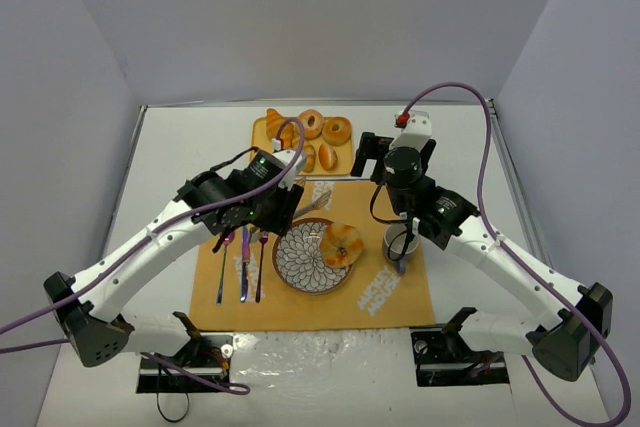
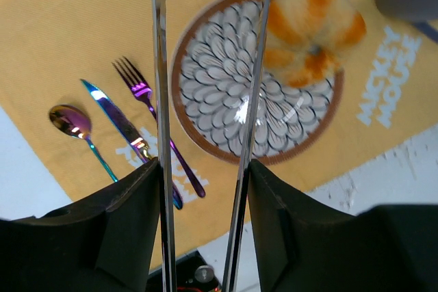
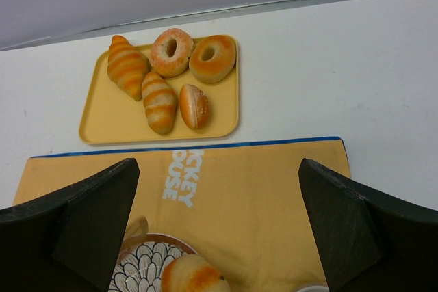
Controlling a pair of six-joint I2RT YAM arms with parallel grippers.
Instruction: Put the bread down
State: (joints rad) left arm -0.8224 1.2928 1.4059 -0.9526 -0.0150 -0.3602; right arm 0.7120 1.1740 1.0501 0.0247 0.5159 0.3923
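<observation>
The round knotted bun (image 1: pixel 342 244) lies on the right side of the flower-patterned plate (image 1: pixel 292 265). It also shows in the left wrist view (image 2: pixel 308 32) and the right wrist view (image 3: pixel 195 275). My left gripper (image 1: pixel 283 199) (image 2: pixel 204 165) is shut on metal tongs (image 2: pixel 159 66). The tong arms are spread above the plate (image 2: pixel 219 80), and the right arm runs along the bun's left edge. Two elongated ridged rolls (image 3: pixel 159 100) (image 3: pixel 126 66) lie on the yellow tray (image 3: pixel 92 128). My right gripper (image 1: pixel 398 159) (image 3: pixel 219 165) is open and empty above the far side of the placemat.
The tray (image 1: pixel 262 132) at the back also holds two ring doughnuts (image 3: pixel 171 51) (image 3: pixel 212 58) and a small smooth oval roll (image 3: pixel 194 106). On the orange placemat (image 1: pixel 300 307) lie a spoon (image 2: pixel 68 121), knife (image 2: pixel 123 124) and fork (image 2: pixel 147 100) left of the plate. A cup (image 1: pixel 400 242) stands to its right.
</observation>
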